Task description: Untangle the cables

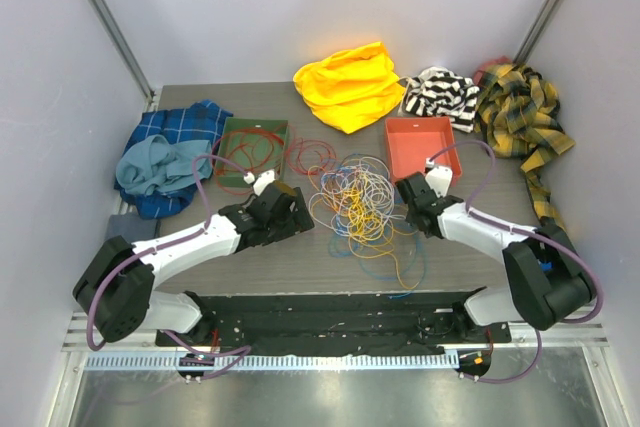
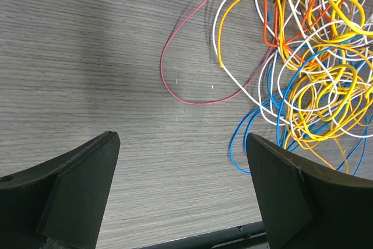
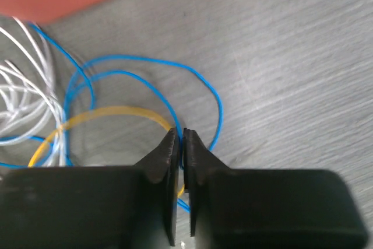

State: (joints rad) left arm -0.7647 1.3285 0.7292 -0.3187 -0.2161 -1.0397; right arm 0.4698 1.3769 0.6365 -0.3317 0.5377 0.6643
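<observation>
The cables (image 1: 360,202) lie in a loose tangle of yellow, white, orange and blue wires at the middle of the table. My left gripper (image 1: 290,209) hovers just left of the tangle, open, with only bare table between its fingers (image 2: 182,138). In the left wrist view the tangle (image 2: 315,68) fills the upper right, and a red cable (image 2: 175,88) loops out of it to the left. My right gripper (image 1: 408,197) sits at the tangle's right edge. Its jaws (image 3: 182,132) are shut on a blue cable (image 3: 145,83), beside a yellow cable (image 3: 105,112) and white cables (image 3: 23,91).
A green tray (image 1: 228,127) holding red wire stands at the back left, with a red coil (image 1: 310,155) beside it. An orange-red tray (image 1: 422,147) stands at the back right. Blue (image 1: 170,157), yellow (image 1: 350,82), striped (image 1: 440,95) and plaid (image 1: 520,112) cloths line the back.
</observation>
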